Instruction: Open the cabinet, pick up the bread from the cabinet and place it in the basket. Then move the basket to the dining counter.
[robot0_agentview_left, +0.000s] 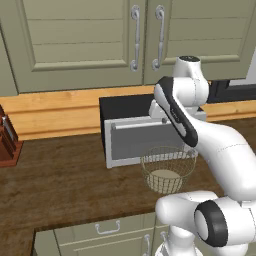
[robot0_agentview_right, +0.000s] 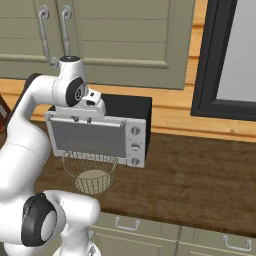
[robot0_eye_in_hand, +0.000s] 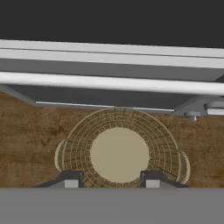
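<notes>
The end effector (robot0_eye_in_hand: 112, 178), fingers spread and empty above the basket (robot0_eye_in_hand: 119, 153), is best raised toward the closed cabinet (robot0_agentview_left: 100, 40) handle (robot0_agentview_left: 135, 37).

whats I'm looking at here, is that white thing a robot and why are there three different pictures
Yes, the white thing is a robot arm, in a computer-drawn kitchen. Two pictures come from cameras behind the arm, one to its left and one to its right. The third comes from a camera on its hand, looking down along the tool, whose two dark tips stand apart and hold nothing.

On the dark wood worktop stands a toaster oven. In front of it is a round wire basket, with no bread in it. At the left edge of the left picture sits a brown object I can't identify. On the wall above are the green cabinet doors, both shut, with long silver handles.
</notes>
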